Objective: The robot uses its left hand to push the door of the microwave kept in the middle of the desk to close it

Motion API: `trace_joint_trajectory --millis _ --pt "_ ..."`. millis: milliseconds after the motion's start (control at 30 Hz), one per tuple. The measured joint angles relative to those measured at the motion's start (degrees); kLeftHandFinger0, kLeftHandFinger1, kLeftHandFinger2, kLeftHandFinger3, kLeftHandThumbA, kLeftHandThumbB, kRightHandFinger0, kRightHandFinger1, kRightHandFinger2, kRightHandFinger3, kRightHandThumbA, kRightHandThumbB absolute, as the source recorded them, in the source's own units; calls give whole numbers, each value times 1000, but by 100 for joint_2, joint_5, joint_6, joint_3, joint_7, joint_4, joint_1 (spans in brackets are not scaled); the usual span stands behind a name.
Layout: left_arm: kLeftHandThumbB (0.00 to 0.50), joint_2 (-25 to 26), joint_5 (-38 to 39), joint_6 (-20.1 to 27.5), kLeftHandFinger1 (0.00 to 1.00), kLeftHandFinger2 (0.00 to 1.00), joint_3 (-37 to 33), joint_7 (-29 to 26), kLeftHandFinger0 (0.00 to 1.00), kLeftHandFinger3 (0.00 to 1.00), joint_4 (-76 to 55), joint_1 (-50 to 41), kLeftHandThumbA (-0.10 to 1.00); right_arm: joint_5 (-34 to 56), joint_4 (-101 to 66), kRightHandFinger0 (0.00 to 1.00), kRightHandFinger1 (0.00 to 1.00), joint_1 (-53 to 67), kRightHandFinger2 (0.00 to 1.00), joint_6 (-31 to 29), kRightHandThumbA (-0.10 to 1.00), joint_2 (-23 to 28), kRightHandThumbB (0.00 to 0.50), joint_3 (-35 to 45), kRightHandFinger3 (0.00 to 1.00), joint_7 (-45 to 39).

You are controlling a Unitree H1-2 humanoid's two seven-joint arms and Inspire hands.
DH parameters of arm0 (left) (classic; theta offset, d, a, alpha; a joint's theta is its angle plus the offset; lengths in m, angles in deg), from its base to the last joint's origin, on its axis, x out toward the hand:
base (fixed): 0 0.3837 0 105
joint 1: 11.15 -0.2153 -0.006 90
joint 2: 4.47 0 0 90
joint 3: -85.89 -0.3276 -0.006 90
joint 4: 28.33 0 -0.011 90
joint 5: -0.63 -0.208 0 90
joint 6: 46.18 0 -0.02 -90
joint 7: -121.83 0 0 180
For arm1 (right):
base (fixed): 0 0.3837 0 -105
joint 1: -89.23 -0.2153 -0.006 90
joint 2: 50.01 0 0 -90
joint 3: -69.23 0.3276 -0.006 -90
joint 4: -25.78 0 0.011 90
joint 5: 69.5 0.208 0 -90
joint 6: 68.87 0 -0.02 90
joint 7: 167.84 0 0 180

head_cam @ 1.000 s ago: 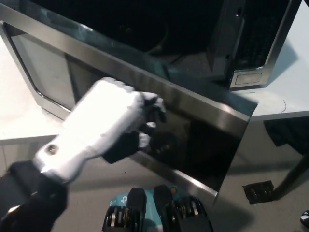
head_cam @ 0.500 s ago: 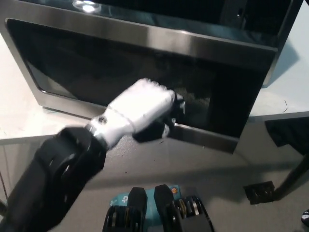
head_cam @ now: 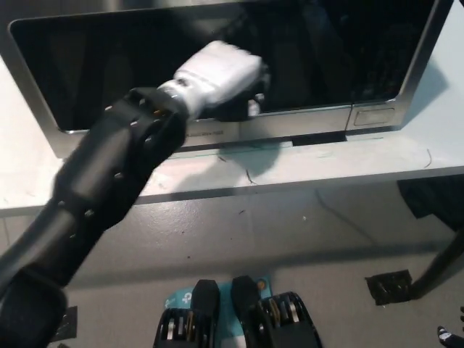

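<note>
The white left robot hand point(head_cam: 221, 72) is pressing against the microwave door point(head_cam: 145, 65) near its lower middle, fingers curled together and pinching nothing. The microwave point(head_cam: 373, 119) is sitting on the white desk point(head_cam: 304, 167), filling the top of the view. Its door is dark glass framed in brushed steel, lying flush with the front. Half a second ago the door was hanging ajar at an angle; the robot hand has reached further forward, its dark forearm now stretching across the desk edge
</note>
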Motion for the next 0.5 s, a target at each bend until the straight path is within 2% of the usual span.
trace_joint_trajectory --millis 100,267,367,400,433,500 --pt "500 -247 -20 187 0 0 -195 -241 0 0 707 297 939 -28 29 1000 1000 0 1000 -35 575 0 0 -41 1000 9" --pt "500 -566 -45 439 0 0 -532 -584 0 0 1700 786 955 -50 115 1000 1000 23 1000 -95 577 -1 0 -51 1000 19" --pt "500 -707 -71 526 0 0 -655 -774 0 0 2046 1030 840 -57 146 1000 1000 35 1000 -133 578 -7 0 -56 1000 28" --pt "500 -724 -79 536 0 0 -663 -825 0 13 2062 1082 748 -60 148 1000 1000 36 1000 -146 578 -8 0 -59 1000 36" --pt "500 -713 -98 531 0 0 -648 -844 0 1 1950 1079 717 -62 148 1000 1000 37 1000 -159 579 -8 0 -61 1000 44" --pt "500 -584 -172 419 0 0 -507 -877 0 67 1377 934 566 -62 149 1000 1000 54 1000 -182 579 -6 0 -62 1000 52"
